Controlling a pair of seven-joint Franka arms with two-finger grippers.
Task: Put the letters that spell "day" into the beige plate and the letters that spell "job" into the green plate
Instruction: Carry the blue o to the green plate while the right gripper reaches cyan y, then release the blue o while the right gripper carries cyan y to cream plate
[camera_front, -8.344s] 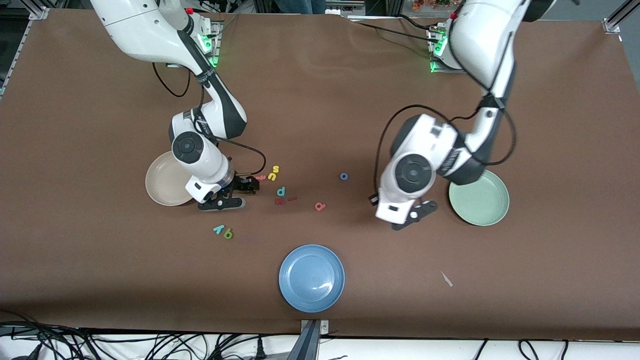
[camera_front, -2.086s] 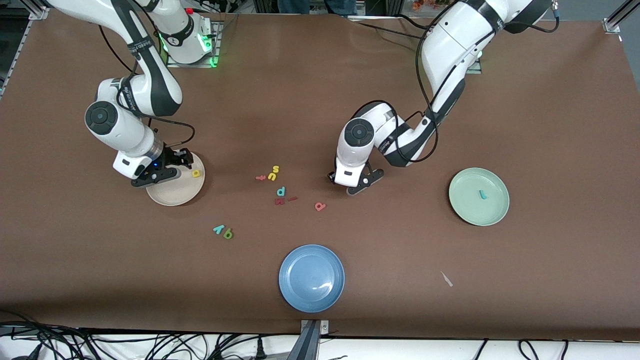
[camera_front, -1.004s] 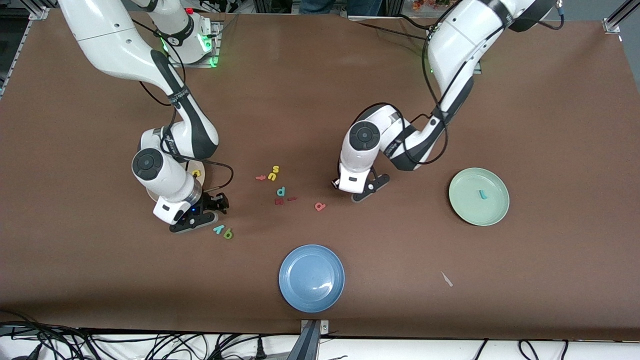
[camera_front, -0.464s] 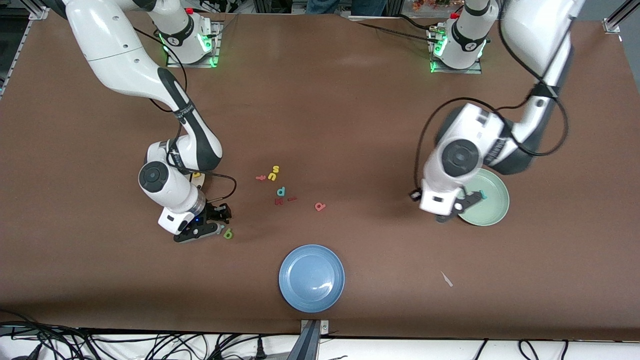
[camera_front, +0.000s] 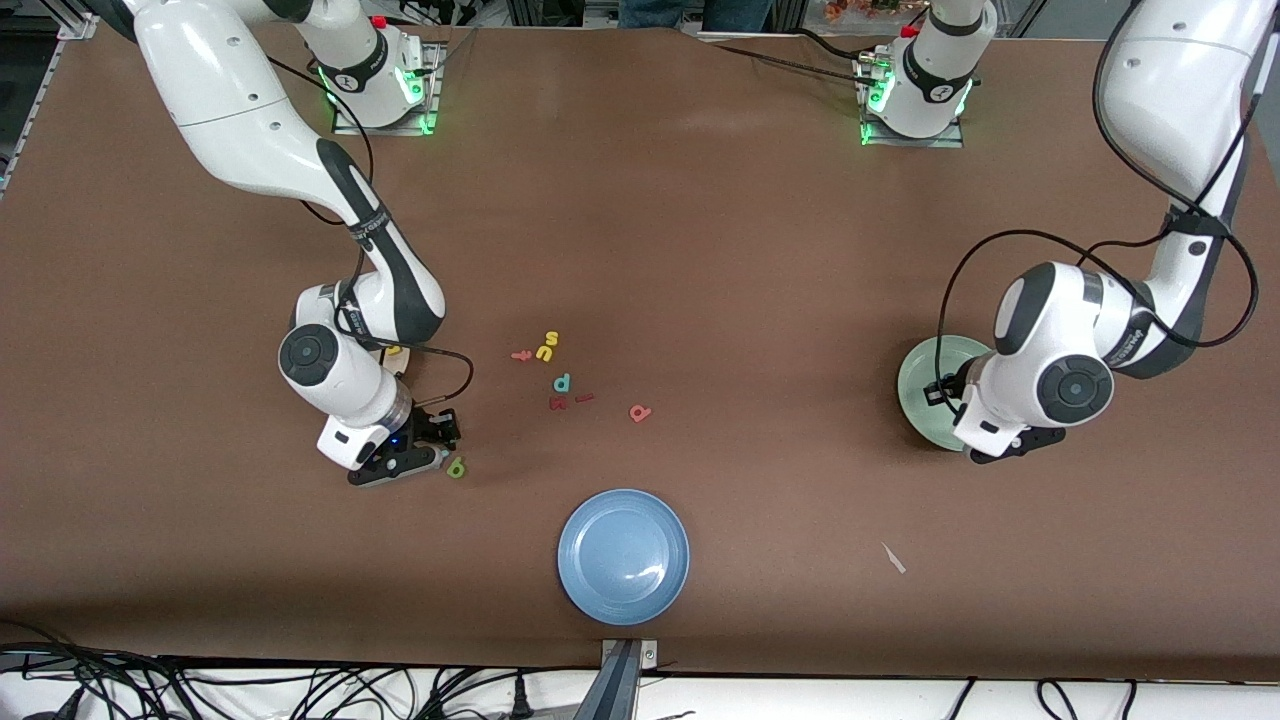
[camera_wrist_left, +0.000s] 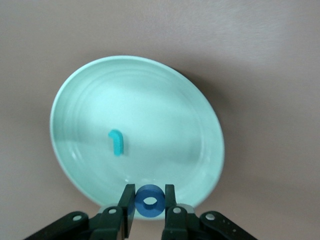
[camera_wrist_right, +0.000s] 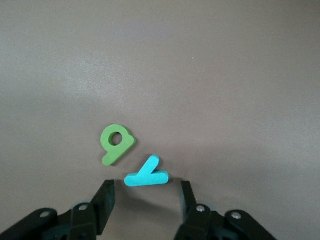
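Note:
My left gripper (camera_wrist_left: 149, 205) is shut on the blue ring "o" (camera_wrist_left: 149, 201) and hangs over the rim of the green plate (camera_wrist_left: 165, 105), where the teal "j" (camera_wrist_left: 116, 142) lies. In the front view that left gripper (camera_front: 942, 392) covers much of the green plate (camera_front: 915, 380). My right gripper (camera_wrist_right: 145, 200) is open and low on the table, its tips on either side of the light teal "y" (camera_wrist_right: 146, 174). The green letter (camera_wrist_right: 117, 144) lies beside it. A yellow letter (camera_front: 393, 350) rests in the beige plate (camera_front: 400, 364), mostly hidden by the right arm. The salmon letter lies mid-table.
A yellow "s" (camera_front: 546, 346), a pink "t" (camera_front: 521, 355), a teal letter with a round bowl (camera_front: 562, 382) and a dark red "m" (camera_front: 558, 403) lie clustered mid-table. A blue plate (camera_front: 623, 556) sits near the front edge.
The left arm carried the blue "o" from mid-table to over the green plate. The right gripper moved over the "y", came down around it, and its fingers narrowed.

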